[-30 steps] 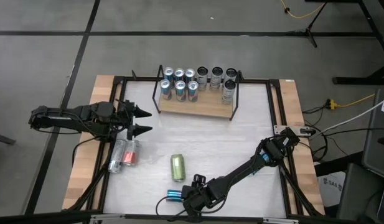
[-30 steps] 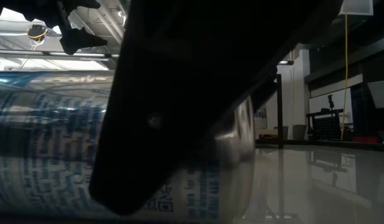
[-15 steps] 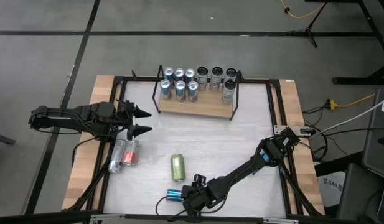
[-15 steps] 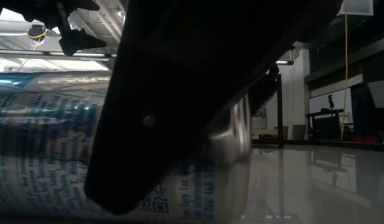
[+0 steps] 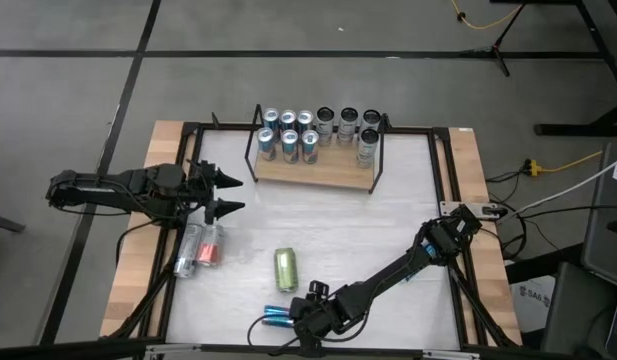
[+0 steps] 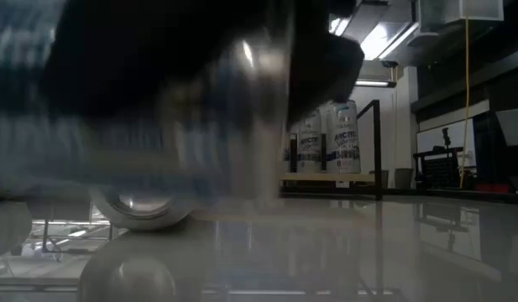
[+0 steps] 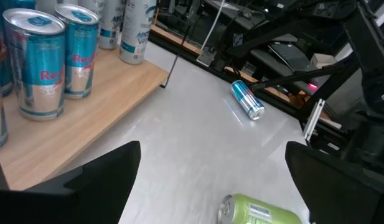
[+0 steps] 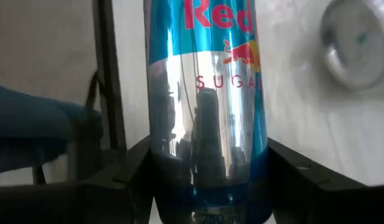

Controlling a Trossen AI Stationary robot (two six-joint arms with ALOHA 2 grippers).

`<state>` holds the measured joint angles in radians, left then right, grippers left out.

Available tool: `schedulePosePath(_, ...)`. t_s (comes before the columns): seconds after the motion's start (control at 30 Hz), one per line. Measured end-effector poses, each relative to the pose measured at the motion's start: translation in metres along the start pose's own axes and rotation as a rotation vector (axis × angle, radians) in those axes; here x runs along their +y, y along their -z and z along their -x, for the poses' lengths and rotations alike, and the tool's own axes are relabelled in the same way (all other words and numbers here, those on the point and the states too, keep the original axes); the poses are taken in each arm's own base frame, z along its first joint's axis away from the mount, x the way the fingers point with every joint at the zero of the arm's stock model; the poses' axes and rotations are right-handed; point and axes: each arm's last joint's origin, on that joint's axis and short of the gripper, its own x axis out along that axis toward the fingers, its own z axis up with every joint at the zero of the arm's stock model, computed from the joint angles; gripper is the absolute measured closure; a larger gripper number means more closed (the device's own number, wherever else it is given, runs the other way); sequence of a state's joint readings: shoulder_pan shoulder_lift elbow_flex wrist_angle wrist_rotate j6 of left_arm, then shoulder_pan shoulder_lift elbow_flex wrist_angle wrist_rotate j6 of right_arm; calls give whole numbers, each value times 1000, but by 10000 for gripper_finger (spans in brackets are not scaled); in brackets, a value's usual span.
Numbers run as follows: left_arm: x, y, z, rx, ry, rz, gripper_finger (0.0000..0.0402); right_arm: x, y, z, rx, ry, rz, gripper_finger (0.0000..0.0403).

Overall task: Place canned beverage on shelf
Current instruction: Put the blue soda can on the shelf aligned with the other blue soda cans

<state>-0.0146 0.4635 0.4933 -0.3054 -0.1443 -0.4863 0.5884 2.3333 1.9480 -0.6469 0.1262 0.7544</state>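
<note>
Can (image 5: 277, 314) in blue and silver is held on its side just above the top near the bench's (image 5: 388, 230) front edge, long axis running across the bench, free end toward the left arm's side; my right end effector (image 5: 291, 316) pinches it, one finger pressed on each flank (image 8: 207, 124). My left end effector (image 5: 228, 194) waits with fingers spread wide over the bench's left side, pointing rightward across the bench in front of the shelf (image 5: 313, 170) at the back, whose wooden board carries two rows of upright cans. A green can (image 5: 286, 268) and a red-and-silver one (image 5: 199, 250) lie toppled on the glossy white top. Grey floor surrounds it.
</note>
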Motion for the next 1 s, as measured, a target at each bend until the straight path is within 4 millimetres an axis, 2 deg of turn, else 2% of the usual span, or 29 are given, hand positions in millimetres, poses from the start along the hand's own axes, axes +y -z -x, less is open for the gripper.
schedulePosePath(0.33, -1, -5, 6, -60, 28, 21, 6, 4, -13, 33, -110, 12, -3, 178)
schedulePosePath(0.6, -3, -8, 7, -96, 52, 52, 6, 0, -24, 62, -293, 173, 23, 178)
schedulePosePath(0.83, -3, -8, 7, -95, 57, 100, 6, -13, -33, 78, -591, 566, 18, 178)
schedulePosePath(1.0, -4, -9, 7, -90, 69, 190, 6, -31, -47, 84, -718, 917, 139, 178)
